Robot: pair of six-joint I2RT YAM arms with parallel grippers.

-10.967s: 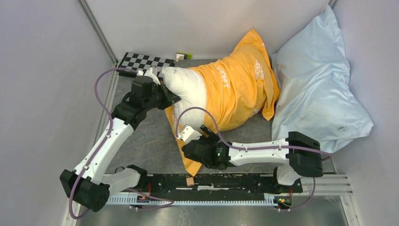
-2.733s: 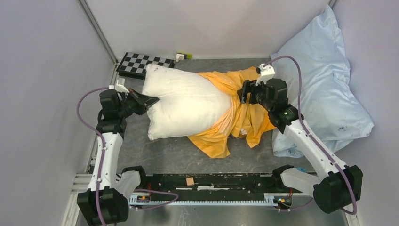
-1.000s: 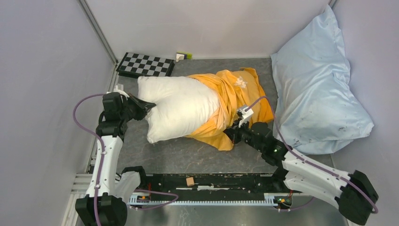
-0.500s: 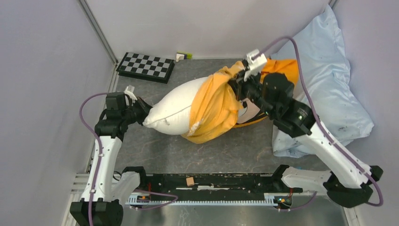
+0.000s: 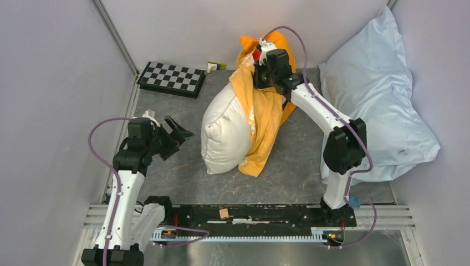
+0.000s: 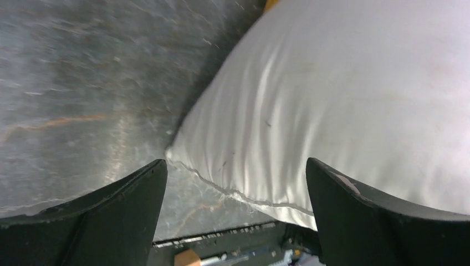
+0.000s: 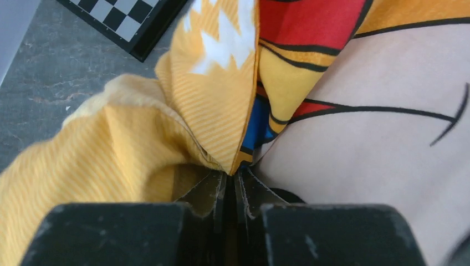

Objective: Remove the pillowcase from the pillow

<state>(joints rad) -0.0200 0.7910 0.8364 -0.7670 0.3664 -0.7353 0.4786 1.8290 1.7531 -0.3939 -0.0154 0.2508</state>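
Note:
The white pillow (image 5: 221, 133) stands on end in the middle of the table, its right side still inside the orange pillowcase (image 5: 267, 113). At the back, high over the table, my right gripper (image 5: 258, 57) is shut on a bunched fold of the pillowcase, and the rest of the cloth hangs down from it. The right wrist view shows that fold of pillowcase (image 7: 210, 111) pinched at the tips of the right gripper (image 7: 230, 176). My left gripper (image 5: 180, 137) is open, left of the pillow and apart from it. In the left wrist view the pillow (image 6: 343, 94) shows a bare corner beyond the empty left gripper (image 6: 235, 185).
A large pale blue pillow (image 5: 377, 105) leans in the right back corner. A checkerboard (image 5: 172, 77) lies at the back left, with a small white and green object (image 5: 216, 65) beside it. A small tan block (image 5: 224, 213) sits on the front rail. Walls close in on three sides.
My right gripper has lifted the pillowcase up and towards the back wall. The pillow has tipped onto its end. My left gripper has let go of the pillow corner and opened wide.

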